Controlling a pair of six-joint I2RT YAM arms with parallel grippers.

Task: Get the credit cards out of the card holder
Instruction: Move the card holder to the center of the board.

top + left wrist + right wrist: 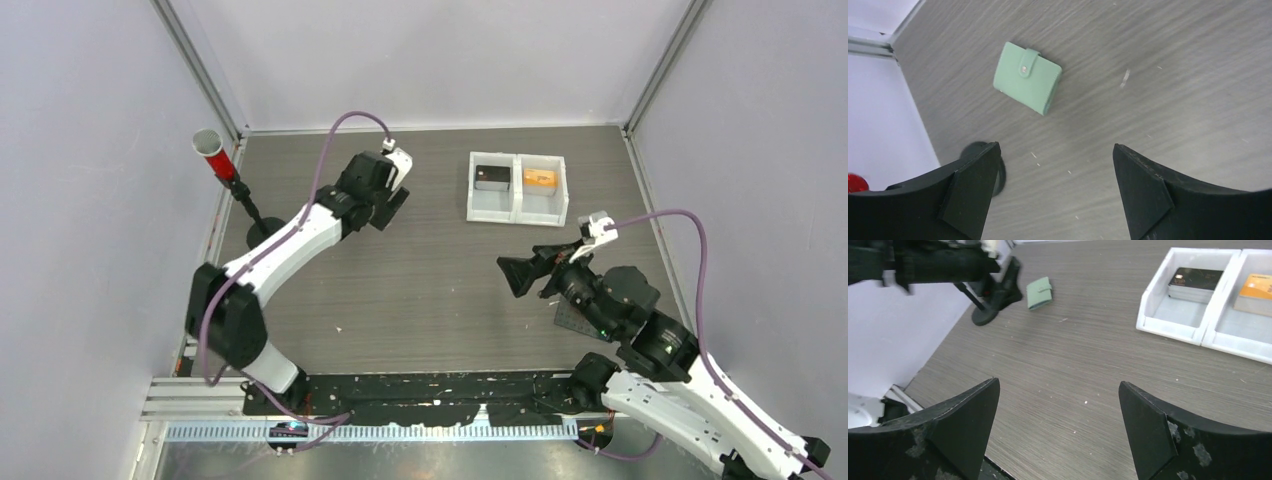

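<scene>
Grey wood-grain bench [430, 300] fills the floor of a pale-walled cell. Left end effector [1055, 150] hangs over it with its jaws spread wide and nothing between them. Just beyond its fingertips lies the card holder [1027, 77], flat on the bench, folded shut with its snap tab fastened; no cards show. Right end effector [1059, 385] hovers well apart over the bench's right half, jaws likewise wide and empty. Farther back sits a white tray [518, 190], a black piece [492, 177] in its left compartment, an orange piece [540, 178] in its right. A red cup [210, 150] stands on a black stand at the far left.
</scene>
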